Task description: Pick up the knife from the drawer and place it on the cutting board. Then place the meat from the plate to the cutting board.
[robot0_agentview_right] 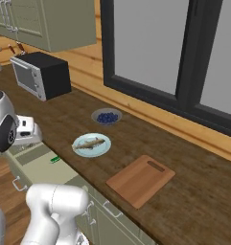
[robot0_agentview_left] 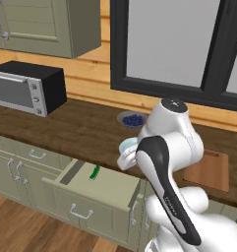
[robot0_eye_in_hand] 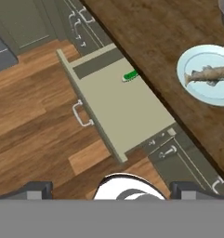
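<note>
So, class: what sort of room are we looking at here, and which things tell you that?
Most likely a kitchen, computer-rendered: a wooden counter over sage-green cabinets carries a cutting board and a plate with meat on it, and a toaster oven stands by the wall.

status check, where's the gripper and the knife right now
Gripper open, empty, high above the open drawer. Knife lying in drawer near counter edge. Meat on plate. Nothing in the way.

- The counter [robot0_agentview_right: 184, 191] under my cutting board [robot0_agentview_right: 141, 180] is dark, matt wood; the board is paler, smooth wood.
- Beside it, the plate [robot0_agentview_right: 91, 145] looks glossy.
- The drawer [robot0_eye_in_hand: 118, 104] is matt painted, with a shiny metal handle [robot0_eye_in_hand: 81, 114].
</note>
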Tool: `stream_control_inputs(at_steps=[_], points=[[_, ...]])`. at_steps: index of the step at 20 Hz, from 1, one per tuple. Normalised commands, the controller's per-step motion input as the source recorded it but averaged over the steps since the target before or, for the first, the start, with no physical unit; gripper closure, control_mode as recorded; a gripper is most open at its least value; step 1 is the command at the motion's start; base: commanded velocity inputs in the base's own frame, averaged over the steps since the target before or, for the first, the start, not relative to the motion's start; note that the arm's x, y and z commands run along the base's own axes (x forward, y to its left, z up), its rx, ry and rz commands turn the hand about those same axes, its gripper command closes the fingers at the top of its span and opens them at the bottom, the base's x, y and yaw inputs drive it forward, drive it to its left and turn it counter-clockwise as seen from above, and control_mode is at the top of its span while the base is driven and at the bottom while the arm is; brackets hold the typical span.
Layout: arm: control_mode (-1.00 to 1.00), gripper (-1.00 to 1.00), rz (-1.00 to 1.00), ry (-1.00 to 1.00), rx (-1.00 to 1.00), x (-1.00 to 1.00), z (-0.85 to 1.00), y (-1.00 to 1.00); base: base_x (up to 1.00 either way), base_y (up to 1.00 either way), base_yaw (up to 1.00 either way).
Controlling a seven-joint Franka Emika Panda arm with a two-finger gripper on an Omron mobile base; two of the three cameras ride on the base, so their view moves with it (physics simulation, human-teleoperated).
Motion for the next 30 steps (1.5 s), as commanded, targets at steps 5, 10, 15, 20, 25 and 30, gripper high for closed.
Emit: stream_control_inputs(at_steps=[5,10,15,20,25,30], points=[[-1.0,-1.0,0.03,0.07,0.0,0.0,-0.25,0.3,0.0,0.0,0.0],[-1.0,-1.0,0.03,0.08,-0.02,0.01,-0.36,0.32,0.0,0.0,0.0],[-1.0,-1.0,0.02,0.07,-0.06,0.02,-0.31,0.29,0.0,0.0,0.0],[-1.0,-1.0,0.03,0.1,-0.04,0.29,-0.36,0.12,0.0,0.0,0.0],[-1.0,-1.0,0.02,0.04,-0.04,0.37,-0.43,0.3,0.0,0.0,0.0],[-1.0,-1.0,0.0,0.05,-0.09,0.51,-0.3,0.47,0.0,0.0,0.0]])
